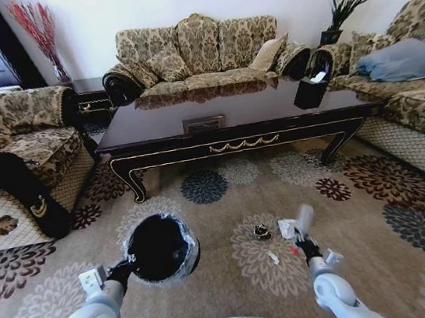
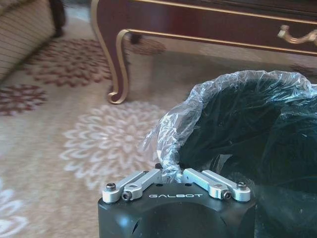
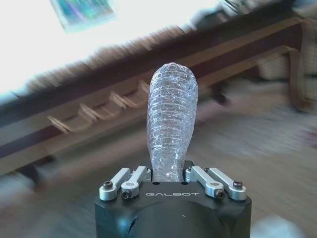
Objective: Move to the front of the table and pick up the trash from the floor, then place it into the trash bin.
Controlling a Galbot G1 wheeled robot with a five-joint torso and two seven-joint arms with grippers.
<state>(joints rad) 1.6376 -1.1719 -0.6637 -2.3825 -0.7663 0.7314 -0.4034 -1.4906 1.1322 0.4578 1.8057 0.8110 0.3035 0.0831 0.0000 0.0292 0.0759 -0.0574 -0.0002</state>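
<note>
Trash bin (image 1: pixel 162 249) left of trash (image 1: pixel 263 231)

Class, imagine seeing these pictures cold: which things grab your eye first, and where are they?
The left hand grips the rim of the black trash bin, holding it over the floor. The right hand clamps a crushed clear plastic bottle, above small scraps of trash before the table.

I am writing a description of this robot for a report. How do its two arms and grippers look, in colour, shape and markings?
Both arms have smooth, rounded white shells with grey joint bands and black wrists. The left gripper and the right gripper are alike: a matte black body printed with "GALBOT" in white letters, and silver metal finger linkages fastened with dark screws. No loose cables are visible.
</note>
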